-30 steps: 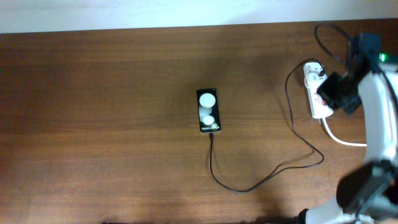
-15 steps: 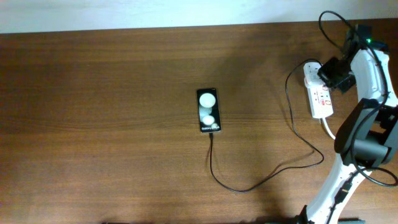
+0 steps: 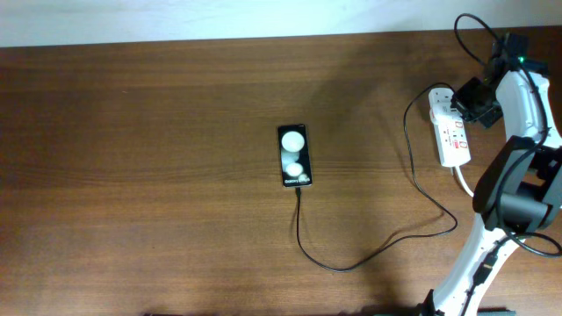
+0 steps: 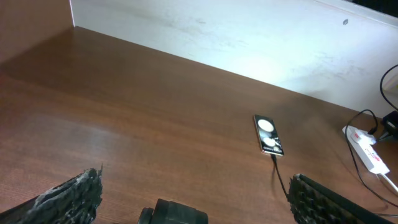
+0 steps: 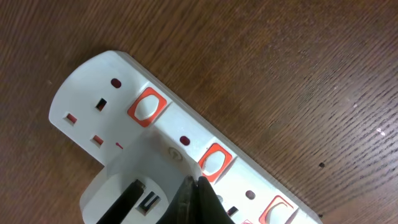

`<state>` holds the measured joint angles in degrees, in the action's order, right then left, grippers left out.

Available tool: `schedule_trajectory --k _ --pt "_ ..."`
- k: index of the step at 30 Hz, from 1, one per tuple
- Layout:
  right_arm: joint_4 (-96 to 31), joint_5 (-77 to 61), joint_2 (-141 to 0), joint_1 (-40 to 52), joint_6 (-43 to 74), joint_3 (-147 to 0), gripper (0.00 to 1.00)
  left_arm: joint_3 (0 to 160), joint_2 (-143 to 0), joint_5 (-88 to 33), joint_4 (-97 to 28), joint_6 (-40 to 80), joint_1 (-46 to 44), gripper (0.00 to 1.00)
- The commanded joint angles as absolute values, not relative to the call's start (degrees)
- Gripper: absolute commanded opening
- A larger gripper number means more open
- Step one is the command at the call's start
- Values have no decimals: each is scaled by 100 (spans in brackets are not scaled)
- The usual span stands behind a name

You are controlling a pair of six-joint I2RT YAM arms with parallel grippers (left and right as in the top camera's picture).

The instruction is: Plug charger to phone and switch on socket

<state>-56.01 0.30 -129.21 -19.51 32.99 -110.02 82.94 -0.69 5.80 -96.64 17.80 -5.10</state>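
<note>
The phone (image 3: 293, 155) lies flat mid-table, two white spots on its face; it also shows in the left wrist view (image 4: 268, 134). The charger's black cable (image 3: 351, 266) runs from the phone's near end in a loop to the white adapter (image 5: 118, 186), which sits in the socket strip (image 3: 454, 140). My right gripper (image 5: 200, 184) is shut, its tips resting on the strip (image 5: 87, 93) beside the adapter, right by the second red switch (image 5: 214, 160). My left gripper (image 4: 196, 190) is open and empty, above the table well short of the phone.
The strip's thick white cord (image 3: 479, 195) trails off toward the right edge. A white wall (image 4: 249, 31) borders the table's far side. Another red switch (image 5: 147, 106) sits nearer the strip's end.
My right gripper moved from over the strip's middle toward its far end by the adapter, uncovering the strip. The phone, cable and left arm have not moved.
</note>
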Motion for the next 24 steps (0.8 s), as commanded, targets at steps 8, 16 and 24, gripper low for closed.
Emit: schedule_trajectory --k 8,16,24 --pt "-5758 -432 -13644 -1785 3148 -11083 4 8298 -40 539 -9657 1839 -471 99" --pt "-6591 -287 -13198 -2161 3020 -11327 4 8298 -40 539 -9660 1839 -471 99" --pt "-7384 -180 -10818 -2154 3022 -11327 4 8298 -40 604 -9668 1839 -471 99"
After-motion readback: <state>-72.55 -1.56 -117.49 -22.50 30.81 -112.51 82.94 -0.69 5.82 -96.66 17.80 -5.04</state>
